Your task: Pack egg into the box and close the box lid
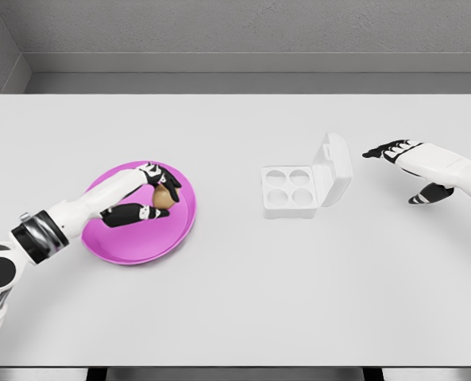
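A brown egg lies on a magenta plate at the table's left. My left hand reaches over the plate with its fingers curled around the egg, thumb below and fingers above. A white egg box stands right of centre with several empty round cups and its lid tilted up on the right side. My right hand hovers to the right of the lid, apart from it, fingers spread and holding nothing.
The white table ends at a grey wall behind and a dark front edge at the bottom. Only the plate and the box stand on it.
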### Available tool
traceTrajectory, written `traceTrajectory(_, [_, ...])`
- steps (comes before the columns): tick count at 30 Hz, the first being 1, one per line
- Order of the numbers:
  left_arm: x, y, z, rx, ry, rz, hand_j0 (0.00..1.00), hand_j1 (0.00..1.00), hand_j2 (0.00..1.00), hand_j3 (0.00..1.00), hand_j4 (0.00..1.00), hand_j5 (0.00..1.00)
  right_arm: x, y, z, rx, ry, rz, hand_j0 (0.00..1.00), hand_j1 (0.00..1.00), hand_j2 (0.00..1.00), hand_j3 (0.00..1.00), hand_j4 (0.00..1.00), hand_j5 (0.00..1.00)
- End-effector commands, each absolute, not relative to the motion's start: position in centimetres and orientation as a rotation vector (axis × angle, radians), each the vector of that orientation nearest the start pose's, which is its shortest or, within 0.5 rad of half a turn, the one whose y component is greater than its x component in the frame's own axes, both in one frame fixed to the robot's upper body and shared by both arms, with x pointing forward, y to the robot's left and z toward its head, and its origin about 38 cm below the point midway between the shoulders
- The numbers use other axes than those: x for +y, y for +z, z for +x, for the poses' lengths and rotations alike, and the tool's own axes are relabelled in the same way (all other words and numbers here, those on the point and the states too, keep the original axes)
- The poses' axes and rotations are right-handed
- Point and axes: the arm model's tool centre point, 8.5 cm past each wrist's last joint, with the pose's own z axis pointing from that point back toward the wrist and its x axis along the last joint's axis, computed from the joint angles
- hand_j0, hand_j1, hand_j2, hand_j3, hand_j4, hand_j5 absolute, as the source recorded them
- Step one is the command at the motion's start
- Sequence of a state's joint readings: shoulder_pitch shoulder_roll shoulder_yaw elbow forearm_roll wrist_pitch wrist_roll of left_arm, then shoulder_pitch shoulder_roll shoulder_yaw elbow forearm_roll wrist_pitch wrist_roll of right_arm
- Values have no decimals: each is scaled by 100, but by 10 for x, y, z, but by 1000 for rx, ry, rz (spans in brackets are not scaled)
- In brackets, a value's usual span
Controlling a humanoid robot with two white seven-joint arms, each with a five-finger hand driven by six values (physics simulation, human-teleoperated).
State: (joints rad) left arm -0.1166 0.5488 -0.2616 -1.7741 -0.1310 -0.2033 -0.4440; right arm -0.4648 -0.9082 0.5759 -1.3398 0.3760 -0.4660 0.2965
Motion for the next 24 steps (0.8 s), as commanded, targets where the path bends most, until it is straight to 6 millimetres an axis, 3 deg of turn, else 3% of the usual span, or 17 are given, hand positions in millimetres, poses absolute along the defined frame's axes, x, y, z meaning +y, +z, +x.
traceTrajectory(1, [244, 158, 359, -1666, -1274, 26, 40, 40, 40, 40, 40, 40, -384, 164, 420, -1306, 1759, -515, 100, 100, 100, 100, 100, 100])
traceTrajectory(10, [221, 162, 364, -1703, -1291, -4, 40, 40, 40, 40, 40, 40, -384, 163, 419, -1304, 1762, -512, 100, 100, 100, 100, 100, 100])
traceTrajectory(24, [202, 165, 368, -1732, -1305, -23, 39, 39, 39, 39, 39, 39, -386, 162, 418, -1298, 1762, -510, 100, 100, 100, 100, 100, 100])
